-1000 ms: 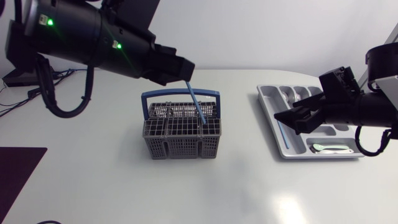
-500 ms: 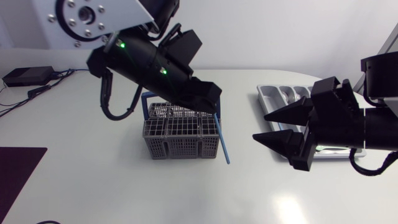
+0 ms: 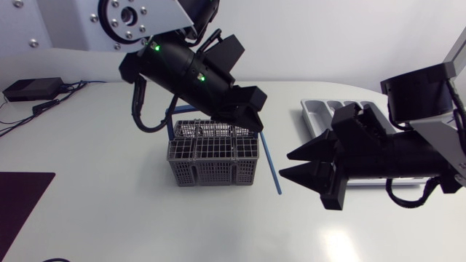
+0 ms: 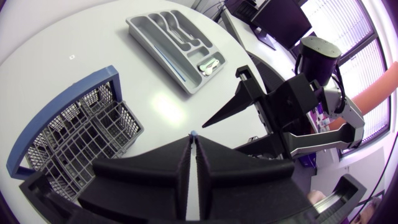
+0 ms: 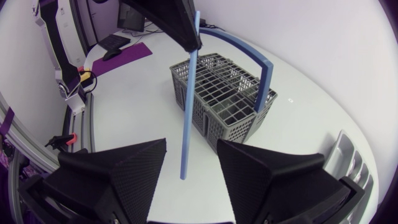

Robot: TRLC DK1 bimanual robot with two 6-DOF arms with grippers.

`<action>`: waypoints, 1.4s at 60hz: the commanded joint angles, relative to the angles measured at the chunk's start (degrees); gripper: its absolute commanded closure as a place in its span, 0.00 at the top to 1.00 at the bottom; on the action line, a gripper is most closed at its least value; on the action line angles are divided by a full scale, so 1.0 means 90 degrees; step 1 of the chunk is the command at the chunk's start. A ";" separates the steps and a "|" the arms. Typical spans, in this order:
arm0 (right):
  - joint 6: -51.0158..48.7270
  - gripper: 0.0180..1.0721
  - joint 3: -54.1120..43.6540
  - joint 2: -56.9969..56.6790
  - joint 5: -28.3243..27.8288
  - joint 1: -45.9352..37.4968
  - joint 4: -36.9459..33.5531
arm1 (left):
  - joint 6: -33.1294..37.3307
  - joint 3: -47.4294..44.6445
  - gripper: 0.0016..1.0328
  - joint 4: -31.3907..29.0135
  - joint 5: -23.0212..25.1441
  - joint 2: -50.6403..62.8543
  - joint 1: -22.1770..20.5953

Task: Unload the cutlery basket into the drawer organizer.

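Blue stick (image 3: 269, 160) hung slanted from the clenched left jaws, just beside the basket (image 3: 211, 164), above the counter (image 3: 145, 218); its lower end sat just ahead of the gap between the wide-spread right jaws.

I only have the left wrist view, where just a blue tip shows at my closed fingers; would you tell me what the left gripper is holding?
Observer: The left gripper grips the top of a long blue stick, which hangs slanted beside the basket, outside it.
Operator: Thank you. Has the other arm taken hold yet?
Observer: No; in the right wrist view the stick's lower part lines up with the gap of the open right gripper, neither finger touching.
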 commanded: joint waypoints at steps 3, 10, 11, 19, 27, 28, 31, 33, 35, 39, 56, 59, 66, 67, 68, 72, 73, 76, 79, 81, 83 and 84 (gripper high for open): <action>0.0246 0.49 0.0045 0.0177 -0.0062 0.0179 0.0075 | -0.0132 0.0204 0.03 -0.0067 0.0131 0.0149 -0.0024; 0.0393 0.46 0.0094 0.0343 0.0006 0.0316 0.0163 | -0.0141 0.0204 0.03 -0.0067 0.0179 0.0149 -0.0034; 0.0403 0.45 0.0104 0.0353 0.0016 0.0336 0.0163 | -0.0141 0.0204 0.03 -0.0067 0.0179 0.0149 -0.0034; 0.0500 0.39 0.0152 0.0470 0.0045 0.0384 0.0231 | -0.0161 0.0214 0.03 -0.0067 0.0199 0.0149 -0.0043; 0.0539 0.28 0.0191 0.0499 0.0045 0.0433 0.0241 | -0.0161 0.0185 0.03 -0.0067 0.0209 0.0149 -0.0053; 0.0539 0.26 0.0191 0.0509 0.0045 0.0433 0.0241 | -0.0161 0.0185 0.03 -0.0067 0.0209 0.0149 -0.0043; 0.0539 0.22 0.0201 0.0519 0.0045 0.0443 0.0241 | -0.0161 0.0185 0.03 -0.0067 0.0209 0.0149 -0.0043; 0.0539 0.17 0.0211 0.0519 0.0045 0.0453 0.0241 | -0.0161 0.0195 0.03 -0.0067 0.0209 0.0149 -0.0043; 0.0530 0.12 0.0201 0.0529 0.0045 0.0482 0.0241 | -0.0161 0.0195 0.03 -0.0067 0.0209 0.0149 -0.0043; 0.0530 0.10 0.0191 0.0558 0.0045 0.0531 0.0251 | -0.0161 0.0195 0.03 -0.0067 0.0248 0.0149 -0.0034; 0.0530 0.06 0.0123 0.0655 0.0152 0.0638 0.0280 | -0.0181 0.0185 0.03 -0.0067 0.0297 0.0149 -0.0024; 0.0530 0.06 0.0123 0.0646 0.0162 0.0638 0.0280 | -0.0181 0.0185 0.03 -0.0067 0.0306 0.0149 -0.0014; 0.0530 0.06 0.0123 0.0626 0.0192 0.0638 0.0231 | -0.0200 0.0185 0.08 -0.0067 0.0306 0.0129 0.0025; 0.0530 0.06 0.0113 0.0616 0.0192 0.0638 0.0231 | -0.0200 0.0185 0.12 -0.0067 0.0306 0.0129 0.0035; 0.0530 0.06 0.0104 0.0607 0.0192 0.0638 0.0221 | -0.0200 0.0185 0.16 -0.0067 0.0306 0.0120 0.0045; 0.0520 0.06 0.0064 0.0577 0.0201 0.0629 0.0192 | -0.0229 0.0185 0.37 -0.0057 0.0306 0.0110 0.0074; 0.0520 0.06 0.0055 0.0577 0.0201 0.0629 0.0192 | -0.0229 0.0185 0.42 -0.0057 0.0306 0.0110 0.0084; 0.0510 0.06 0.0016 0.0548 0.0201 0.0629 0.0173 | -0.0229 0.0204 0.58 -0.0057 0.0306 0.0100 0.0103; 0.0491 0.06 -0.0014 0.0538 0.0221 0.0609 0.0153 | -0.0239 0.0214 0.70 -0.0057 0.0306 0.0081 0.0113; 0.0461 0.06 -0.0033 0.0529 0.0231 0.0590 0.0134 | -0.0239 0.0234 0.77 -0.0057 0.0306 0.0071 0.0132; 0.0432 0.06 -0.0043 0.0519 0.0231 0.0560 0.0085 | -0.0249 0.0243 0.83 -0.0057 0.0306 0.0061 0.0152; 0.0412 0.06 -0.0053 0.0519 0.0231 0.0541 0.0065 | -0.0249 0.0253 0.85 -0.0057 0.0306 0.0051 0.0162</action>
